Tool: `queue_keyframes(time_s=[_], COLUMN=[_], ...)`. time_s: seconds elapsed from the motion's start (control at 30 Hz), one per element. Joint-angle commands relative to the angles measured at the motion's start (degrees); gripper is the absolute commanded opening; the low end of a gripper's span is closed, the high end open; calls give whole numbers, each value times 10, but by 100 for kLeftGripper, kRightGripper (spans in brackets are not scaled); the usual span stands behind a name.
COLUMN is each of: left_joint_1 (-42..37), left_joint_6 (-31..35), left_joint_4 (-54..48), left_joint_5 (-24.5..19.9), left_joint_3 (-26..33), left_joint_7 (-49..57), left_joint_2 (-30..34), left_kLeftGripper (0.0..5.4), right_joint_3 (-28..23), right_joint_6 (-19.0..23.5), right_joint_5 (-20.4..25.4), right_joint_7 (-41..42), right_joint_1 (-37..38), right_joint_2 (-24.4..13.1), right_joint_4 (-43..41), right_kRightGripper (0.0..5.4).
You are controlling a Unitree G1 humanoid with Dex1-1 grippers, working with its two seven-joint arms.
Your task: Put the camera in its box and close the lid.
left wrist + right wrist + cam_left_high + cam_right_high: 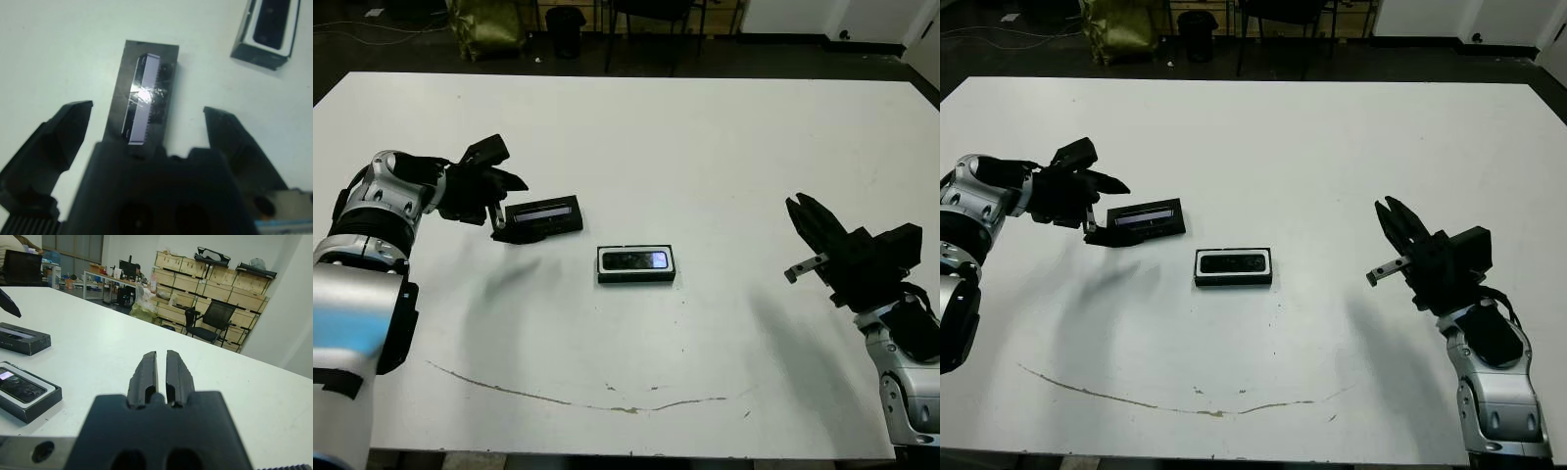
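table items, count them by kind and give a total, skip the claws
box: 1, open, white-lined
camera: 1, lying inside the box
lid: 1, off the box, lying between the open fingers of the left claw
total: 3

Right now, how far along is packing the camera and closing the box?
Done: the camera already lies inside the box. In hand: the left gripper hovers with open fingers at the lid, which lies flat on the table beside the box, ungrasped. Left: lift the lid and close the box. The right gripper waits shut, off to the side.
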Motion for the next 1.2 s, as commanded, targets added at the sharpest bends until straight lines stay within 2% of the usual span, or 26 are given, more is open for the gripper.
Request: queue_keyframes(time_s=[0.03, 0.4, 0.53, 0.73, 0.97, 1.07, 1.13, 1.2], left_joint_1=[-7, -13, -13, -15, -13, -11, -10, -8], left_joint_6=[9, 24, 40, 57, 67, 65, 64, 56], left_joint_4=[9, 14, 15, 17, 18, 18, 18, 18], left_joint_5=[18, 39, 40, 47, 49, 52, 53, 56], left_joint_3=[-11, -24, -24, -27, -27, -29, -31, -34], left_joint_7=[15, 52, 66, 80, 84, 83, 81, 80], left_joint_2=[-2, -4, -5, -8, -13, -14, -15, -16], left_kLeftGripper=[539, 539, 494, 519, 461, 394, 388, 421], right_joint_3=[-3, -9, -14, -15, -16, -19, -18, -19], right_joint_6=[20, 56, 51, 68, 87, 94, 105, 107], right_joint_5=[-3, -8, 0, -10, -19, -6, -10, -7], right_joint_7=[-8, -22, -16, -25, -37, -34, -41, -41], right_joint_1=[12, 22, 21, 24, 34, 38, 44, 48], right_joint_2=[0, -5, -5, -7, -6, -3, -3, -2], right_joint_4=[-8, -23, -11, -24, -52, -66, -90, -109], right_kRightGripper=[0, 0, 0, 0, 0, 0, 0, 0])
